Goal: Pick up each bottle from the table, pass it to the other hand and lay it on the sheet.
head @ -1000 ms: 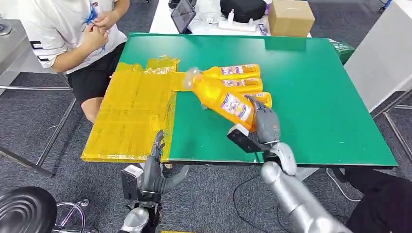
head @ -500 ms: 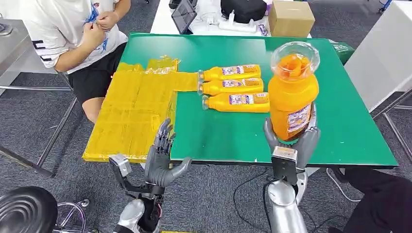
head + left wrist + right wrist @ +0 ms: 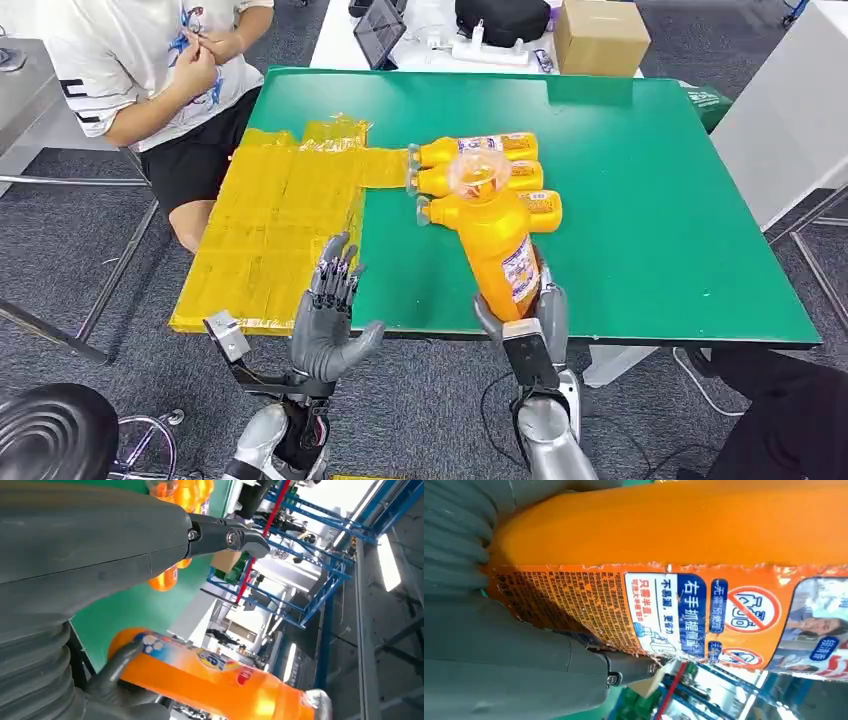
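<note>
Head view: the robot's right hand (image 3: 525,318) grips an orange bottle (image 3: 500,243) by its base, holding it upright above the near edge of the green bench (image 3: 640,180), its clear cap tipped slightly toward the left. Its left hand (image 3: 328,315) stands raised with fingers spread and palm turned toward the bottle, holding nothing, just in front of the near corner of the yellow sheet (image 3: 265,235), which is draped over the bench's left side. Three more bottles (image 3: 478,150) lie side by side on the bench behind the lifted one, caps pointing at the sheet. A person in a white shirt (image 3: 140,60) sits at the far left corner.
</note>
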`<state>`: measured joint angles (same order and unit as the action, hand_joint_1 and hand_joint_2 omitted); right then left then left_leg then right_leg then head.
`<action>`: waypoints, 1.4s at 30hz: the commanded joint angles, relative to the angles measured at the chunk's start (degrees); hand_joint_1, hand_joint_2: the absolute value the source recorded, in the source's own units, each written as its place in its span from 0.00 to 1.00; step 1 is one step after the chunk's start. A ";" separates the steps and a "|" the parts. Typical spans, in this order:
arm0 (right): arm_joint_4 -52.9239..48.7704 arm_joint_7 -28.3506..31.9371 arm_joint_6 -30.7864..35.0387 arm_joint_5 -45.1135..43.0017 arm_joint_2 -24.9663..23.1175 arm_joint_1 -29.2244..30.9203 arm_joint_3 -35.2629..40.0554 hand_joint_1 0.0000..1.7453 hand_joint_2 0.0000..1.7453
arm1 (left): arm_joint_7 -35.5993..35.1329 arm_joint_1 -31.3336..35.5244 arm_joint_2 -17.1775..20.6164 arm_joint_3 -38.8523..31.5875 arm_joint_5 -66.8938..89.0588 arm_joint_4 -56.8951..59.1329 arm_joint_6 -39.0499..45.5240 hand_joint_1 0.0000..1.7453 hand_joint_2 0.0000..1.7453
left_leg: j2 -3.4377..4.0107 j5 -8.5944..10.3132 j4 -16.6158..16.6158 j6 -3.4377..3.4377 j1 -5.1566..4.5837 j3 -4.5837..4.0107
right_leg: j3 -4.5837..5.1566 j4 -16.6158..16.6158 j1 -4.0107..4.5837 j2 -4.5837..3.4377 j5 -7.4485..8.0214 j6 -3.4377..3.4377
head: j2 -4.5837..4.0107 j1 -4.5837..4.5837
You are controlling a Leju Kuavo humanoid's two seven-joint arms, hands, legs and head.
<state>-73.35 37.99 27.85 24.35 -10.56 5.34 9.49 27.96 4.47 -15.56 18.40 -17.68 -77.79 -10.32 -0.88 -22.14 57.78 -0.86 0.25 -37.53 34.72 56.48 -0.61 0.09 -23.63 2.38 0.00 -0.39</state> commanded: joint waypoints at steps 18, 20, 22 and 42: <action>27.70 -5.52 -2.88 12.12 -3.56 7.51 20.66 1.00 1.00 | -3.34 3.19 1.78 4.83 3.73 8.66 -2.88 0.00 1.00 | 0.30 -0.23 -0.03 0.05 0.07 0.63 | -0.58 -0.13 0.09 -0.20 -0.11 -0.11 | 0.00 0.02; 28.26 -5.62 -2.26 12.57 -3.85 7.55 21.09 1.00 1.00 | -3.35 3.26 1.74 4.84 3.79 8.89 -2.81 0.00 1.00 | 0.32 -0.28 -0.01 0.07 0.09 0.72 | -0.68 -0.12 0.11 -0.20 -0.16 -0.14 | 0.00 0.00; 29.36 -5.77 -1.42 13.18 -4.25 7.38 21.90 1.00 1.00 | -3.44 2.93 1.79 4.81 3.95 9.21 -2.65 0.00 1.00 | 0.14 -0.13 -0.03 0.05 0.06 0.40 | -0.38 -0.09 0.06 -0.07 -0.07 -0.09 | 0.00 -0.02; 35.39 -4.48 -3.30 14.14 -6.37 6.52 28.32 1.00 1.00 | -3.25 4.16 1.00 2.90 2.55 11.71 -1.19 0.00 1.00 | 0.07 -0.17 0.05 0.06 0.07 0.36 | -0.31 0.00 0.08 0.06 -0.16 -0.11 | 0.00 0.02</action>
<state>-43.60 33.03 26.23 35.93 -15.82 12.27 28.37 24.94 4.36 -14.05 18.23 -16.52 -70.25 -12.41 -0.79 -22.14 57.78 -0.86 0.25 -37.53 34.82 56.48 -0.63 0.05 -23.62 2.37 0.00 -0.37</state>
